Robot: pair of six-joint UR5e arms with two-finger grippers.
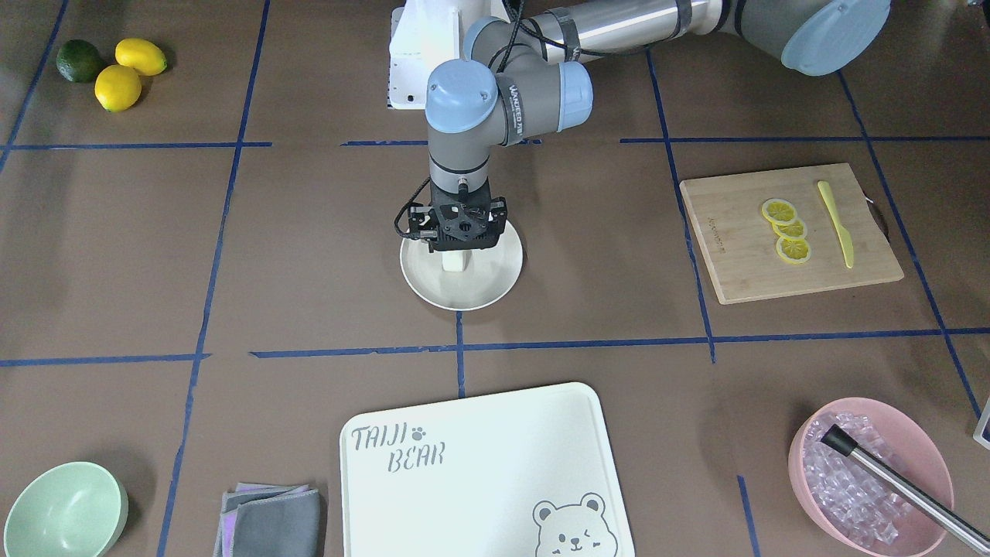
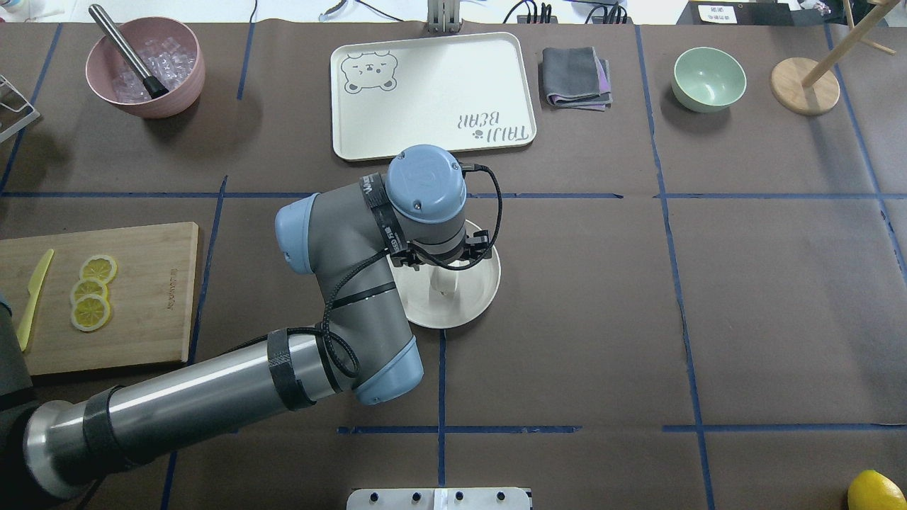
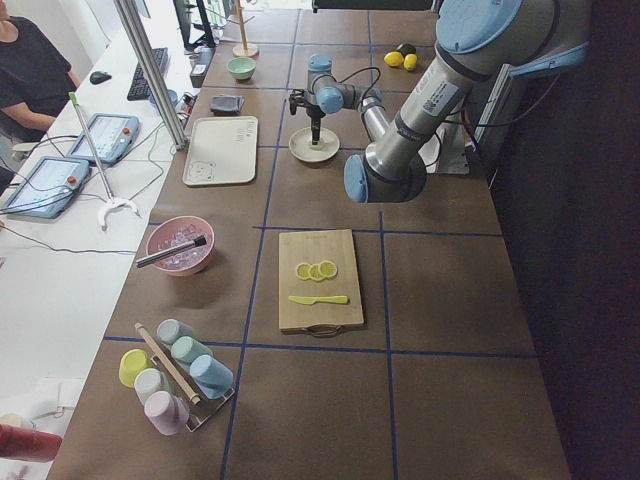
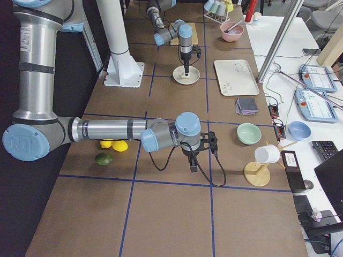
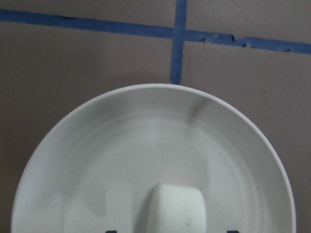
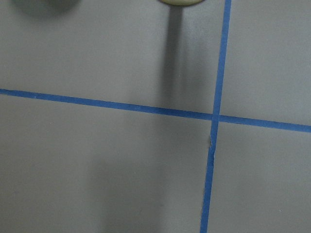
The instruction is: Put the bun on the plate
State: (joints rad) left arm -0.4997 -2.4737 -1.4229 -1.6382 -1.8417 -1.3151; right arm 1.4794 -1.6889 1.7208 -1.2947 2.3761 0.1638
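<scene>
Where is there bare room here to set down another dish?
Bare tabletop right of the plate, below the green bowl in the overhead view. The bear board is empty. Crowded: the plate, under the left hand.

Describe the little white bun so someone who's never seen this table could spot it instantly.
Near the middle of the brown table sits a round, shallow cream-white plate, under the left gripper. The small, smooth white block-shaped bun with rounded edges stands on it, stubby, unlike the yellow lemon slices on the wooden board.

smooth matt bun point(image 5: 177, 208), faintly speckled satin plate point(image 5: 97, 145), matt brown paper table cover point(image 5: 73, 58).
</scene>
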